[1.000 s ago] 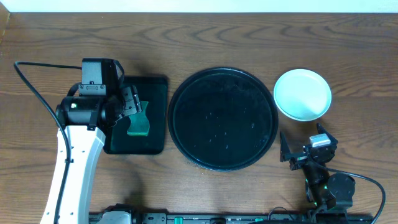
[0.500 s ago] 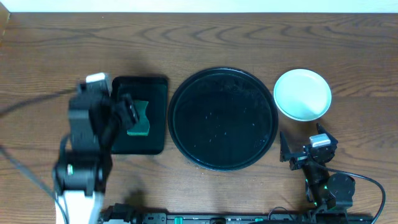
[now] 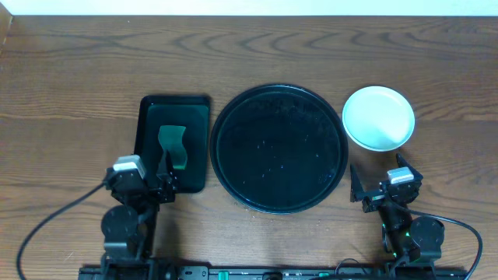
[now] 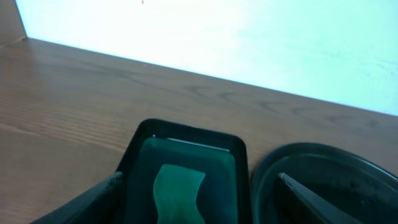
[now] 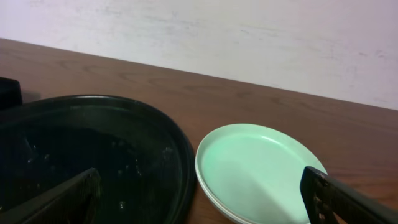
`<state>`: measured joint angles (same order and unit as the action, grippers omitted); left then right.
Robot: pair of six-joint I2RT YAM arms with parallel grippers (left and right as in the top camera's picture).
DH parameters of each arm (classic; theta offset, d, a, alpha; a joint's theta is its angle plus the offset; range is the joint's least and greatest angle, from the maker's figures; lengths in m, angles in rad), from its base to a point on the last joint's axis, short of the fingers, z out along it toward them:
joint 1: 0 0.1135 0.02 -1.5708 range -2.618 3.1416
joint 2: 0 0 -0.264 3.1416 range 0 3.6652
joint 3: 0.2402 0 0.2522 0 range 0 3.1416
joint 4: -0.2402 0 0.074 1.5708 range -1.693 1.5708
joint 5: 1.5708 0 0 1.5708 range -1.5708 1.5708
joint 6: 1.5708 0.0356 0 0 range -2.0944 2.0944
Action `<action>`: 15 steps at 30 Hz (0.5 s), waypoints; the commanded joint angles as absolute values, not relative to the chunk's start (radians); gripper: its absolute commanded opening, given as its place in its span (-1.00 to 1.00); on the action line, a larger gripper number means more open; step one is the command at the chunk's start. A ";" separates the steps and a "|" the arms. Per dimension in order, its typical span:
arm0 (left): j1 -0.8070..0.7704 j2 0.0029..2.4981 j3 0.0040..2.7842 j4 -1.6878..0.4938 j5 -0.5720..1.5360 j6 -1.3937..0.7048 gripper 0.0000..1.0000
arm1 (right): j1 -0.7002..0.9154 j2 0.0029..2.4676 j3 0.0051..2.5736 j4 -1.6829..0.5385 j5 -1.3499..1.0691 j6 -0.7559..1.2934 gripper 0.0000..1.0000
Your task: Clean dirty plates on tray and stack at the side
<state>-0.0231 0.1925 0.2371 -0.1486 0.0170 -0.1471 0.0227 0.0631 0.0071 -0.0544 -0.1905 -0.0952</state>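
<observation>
Can see round pale-mint plates (image 3: 379, 117) stacked on the brown wooden table (image 3: 78, 78), just beside the right rim of the large round glossy black tray (image 3: 280, 179); cannot tell whether touching it. Look almost white from overhead, pale mint from the right wrist camera. Present an even, smooth top face with a low raised edge all round. From the right wrist, can pick out a second rim peeking from under the first at the near left side; cannot count any deeper.

On the tray's dark floor, can make out fine pale specks scattered inside the raised rim.

Left of it, just beside, can see a smaller rectangular dark green tray (image 3: 191, 117) holding a wavy-edged green pad (image 3: 173, 148) lying flat.

At the table's near edge, in front of the green tray, can find the left gripper (image 4: 199, 180), fingers spread wide and clear of the pad. Likewise the right gripper (image 5: 200, 177), near the table's front edge before the plates, fingers spread wide, gripping neither plates nor tray.
</observation>
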 commanded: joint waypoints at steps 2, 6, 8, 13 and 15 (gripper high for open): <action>-0.023 0.101 0.102 -0.065 0.018 -0.123 0.50 | 0.028 0.059 0.005 -0.056 -0.199 -0.085 0.99; -0.023 0.049 0.046 -0.044 0.015 -0.123 0.50 | 0.028 0.059 0.005 -0.056 -0.199 -0.085 0.98; -0.023 0.027 0.028 -0.043 0.011 -0.123 0.50 | 0.028 0.059 0.005 -0.056 -0.199 -0.085 0.98; -0.023 0.001 0.004 -0.059 0.011 -0.123 0.50 | 0.028 0.059 0.005 -0.056 -0.199 -0.085 0.99; -0.023 0.001 0.004 -0.072 0.012 -0.124 0.50 | 0.028 0.059 0.005 -0.056 -0.199 -0.085 0.98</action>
